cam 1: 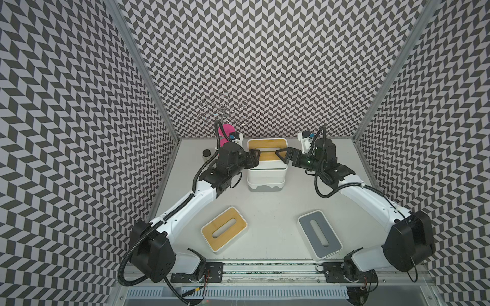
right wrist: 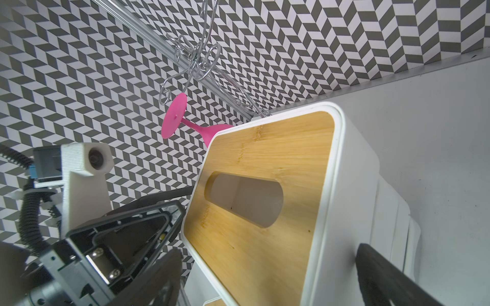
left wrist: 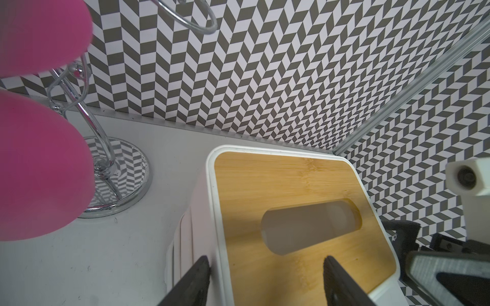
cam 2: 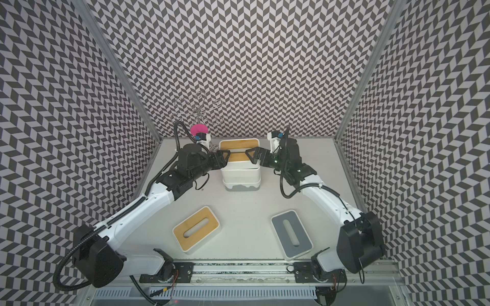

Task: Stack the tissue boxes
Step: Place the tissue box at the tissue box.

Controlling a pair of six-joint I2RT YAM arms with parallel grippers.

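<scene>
A: L arm (cam 1: pixel 185 209) reaching fwd, wrist bent inward, left gripper (cam 1: pixel 255 156) jaws approx half apart.
B: R arm (cam 1: pixel 371 198) mirrors it, right gripper (cam 1: pixel 281 156) spread full wide. Tips face each other, not touching.
</scene>
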